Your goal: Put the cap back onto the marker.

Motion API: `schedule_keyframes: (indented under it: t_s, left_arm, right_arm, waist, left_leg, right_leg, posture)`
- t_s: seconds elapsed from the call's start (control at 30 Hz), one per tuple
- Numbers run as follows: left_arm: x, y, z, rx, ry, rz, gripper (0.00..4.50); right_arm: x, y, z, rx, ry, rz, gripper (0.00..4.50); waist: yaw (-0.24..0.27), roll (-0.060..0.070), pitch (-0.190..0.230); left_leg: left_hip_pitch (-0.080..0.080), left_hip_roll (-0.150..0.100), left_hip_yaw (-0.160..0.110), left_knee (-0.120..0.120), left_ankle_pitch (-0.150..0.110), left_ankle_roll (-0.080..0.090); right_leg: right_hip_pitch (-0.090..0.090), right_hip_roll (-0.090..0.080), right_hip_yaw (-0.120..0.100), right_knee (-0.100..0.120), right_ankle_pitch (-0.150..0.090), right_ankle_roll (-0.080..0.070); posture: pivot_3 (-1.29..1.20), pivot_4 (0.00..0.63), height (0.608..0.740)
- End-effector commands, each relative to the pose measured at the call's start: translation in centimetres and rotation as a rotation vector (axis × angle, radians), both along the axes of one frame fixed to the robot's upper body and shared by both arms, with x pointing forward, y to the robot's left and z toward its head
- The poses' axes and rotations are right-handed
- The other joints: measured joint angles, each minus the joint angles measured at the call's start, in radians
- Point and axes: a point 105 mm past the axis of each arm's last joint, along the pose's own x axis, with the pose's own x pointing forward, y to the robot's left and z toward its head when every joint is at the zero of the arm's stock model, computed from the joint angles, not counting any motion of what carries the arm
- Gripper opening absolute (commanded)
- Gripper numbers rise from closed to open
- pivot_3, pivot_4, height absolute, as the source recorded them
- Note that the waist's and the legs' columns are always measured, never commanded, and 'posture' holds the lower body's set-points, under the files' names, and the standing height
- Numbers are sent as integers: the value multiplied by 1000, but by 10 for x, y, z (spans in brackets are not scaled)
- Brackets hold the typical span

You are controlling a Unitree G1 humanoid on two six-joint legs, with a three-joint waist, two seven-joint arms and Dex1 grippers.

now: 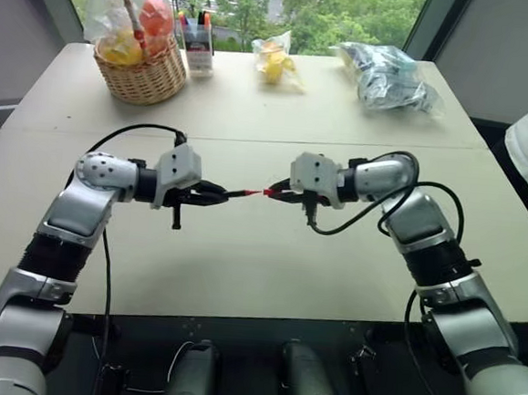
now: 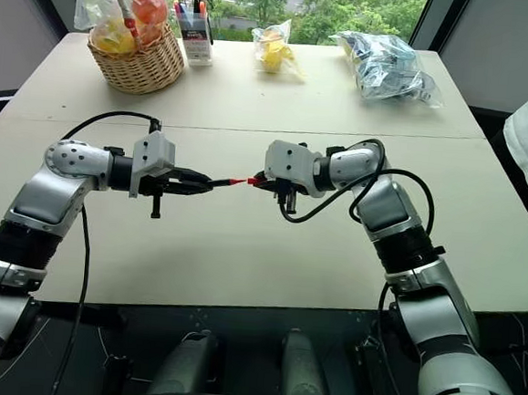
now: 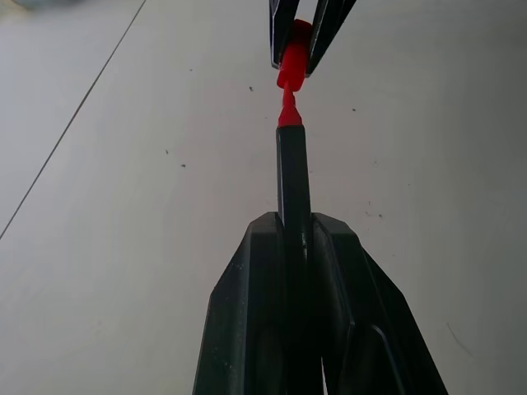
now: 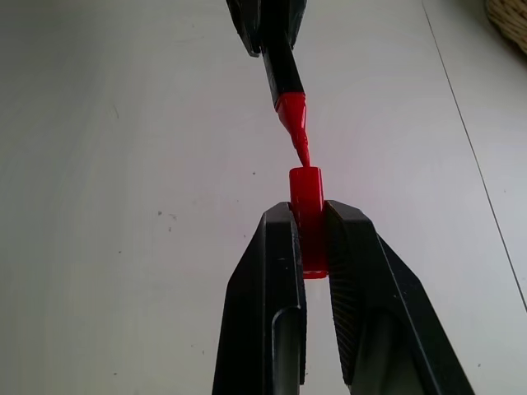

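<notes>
- Left eye view: left gripper (image 1: 211, 194) clamped on the marker (image 1: 240, 194), red tip aimed toward right gripper (image 1: 281, 193); right gripper clamped on the cap (image 1: 268, 192). Both held above the table (image 1: 241, 251), roughly level, facing each other at mid-table.
- Right eye view: same layout; marker long axis running straight across from one hand to the other, tip just at the cap mouth, not seated.
- Left wrist view: black barrel sticking out past closed fingers (image 3: 255, 313), red nib touching or barely entering the cap ahead; nib looks slightly off cap centreline.
- Right wrist view: cap pinched between fingers (image 4: 272, 280), open end toward the nib; marker axis tilted a little against cap axis.
- Judgement: next move hinges on lining up both axes, then pushing together along that line. Neither arm clearly nearer.
</notes>
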Motion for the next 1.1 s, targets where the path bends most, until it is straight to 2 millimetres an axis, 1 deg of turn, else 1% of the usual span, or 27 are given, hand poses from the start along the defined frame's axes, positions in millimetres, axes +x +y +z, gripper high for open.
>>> schedule_keyframes:
  t_s: [0.03, 0.53, 0.87, 1.1]
  left_arm:
    - [-1, -2, 9, -2, -44, -12, 0]
    - [-5, -8, 10, 0, -53, -40, 0]
    - [-4, -8, 3, 108, -159, -82, 0]
    - [-2, -10, 4, 112, -214, -90, 0]
  right_arm:
    - [-3, 6, 18, 35, -47, 29, 47]
    - [-11, 17, 17, 42, -35, 72, 47]
    - [-19, 21, 14, 13, -10, 125, 47]
    - [-23, 24, 13, 6, 8, 146, 47]
  waist:
    - [0, 0, 0]
    - [0, 0, 0]
    - [0, 0, 0]
    - [0, 0, 0]
  left_leg:
    - [0, 0, 0, 0, 0, 0]
    - [0, 0, 0, 0, 0, 0]
    - [0, 0, 0, 0, 0, 0]
    - [0, 0, 0, 0, 0, 0]
  right_leg:
    - [0, 0, 0, 0, 0, 0]
    - [0, 0, 0, 0, 0, 0]
    - [0, 0, 0, 0, 0, 0]
    - [0, 0, 0, 0, 0, 0]
  posture:
    - [0, 150, 740]
    - [0, 150, 740]
    - [0, 150, 740]
    - [0, 150, 740]
